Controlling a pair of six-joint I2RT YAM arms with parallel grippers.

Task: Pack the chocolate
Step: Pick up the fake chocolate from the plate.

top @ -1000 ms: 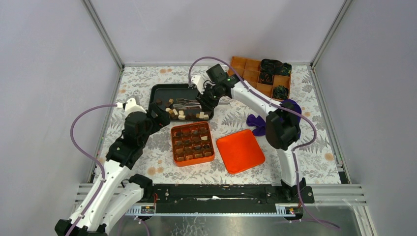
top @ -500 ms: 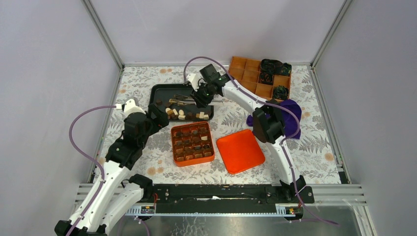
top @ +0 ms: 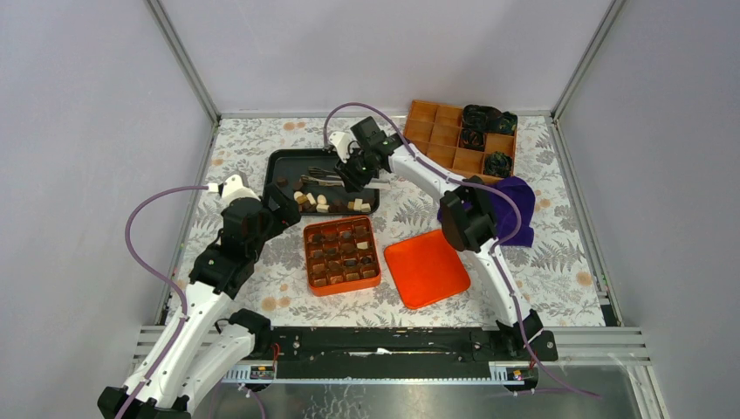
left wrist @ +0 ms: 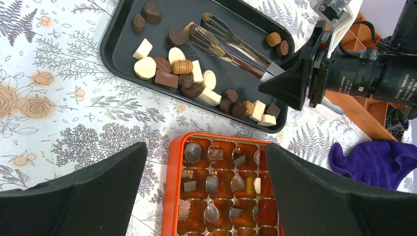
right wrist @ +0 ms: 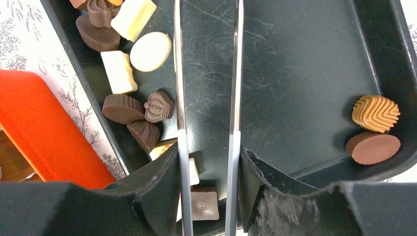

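Loose chocolate (top: 318,202) (left wrist: 187,73) (right wrist: 130,108) lies in the black tray (top: 284,161) (left wrist: 118,46), dark, light brown and cream pieces mixed. Two more pieces (right wrist: 373,130) sit in the tray's far corner. My right gripper (top: 358,171) (right wrist: 209,162) hangs over the tray, shut on metal tongs (top: 325,180) (left wrist: 231,46) (right wrist: 178,73) whose arms stand apart with nothing between them. The orange box (top: 307,257) (left wrist: 174,187) in front of the tray holds chocolate in most cells. My left gripper (top: 281,202) (left wrist: 205,150) hovers open above the tray's front left corner.
An orange lid (top: 427,268) lies right of the box. A divided orange tray (top: 441,131) with black-and-green bundles (top: 489,118) stands at the back right. A purple cloth (top: 515,205) (left wrist: 373,160) lies behind the right arm's elbow.
My right arm has swung left, its elbow moving off most of the cloth, and the tongs have shifted left across the tray. The left arm has stayed put.
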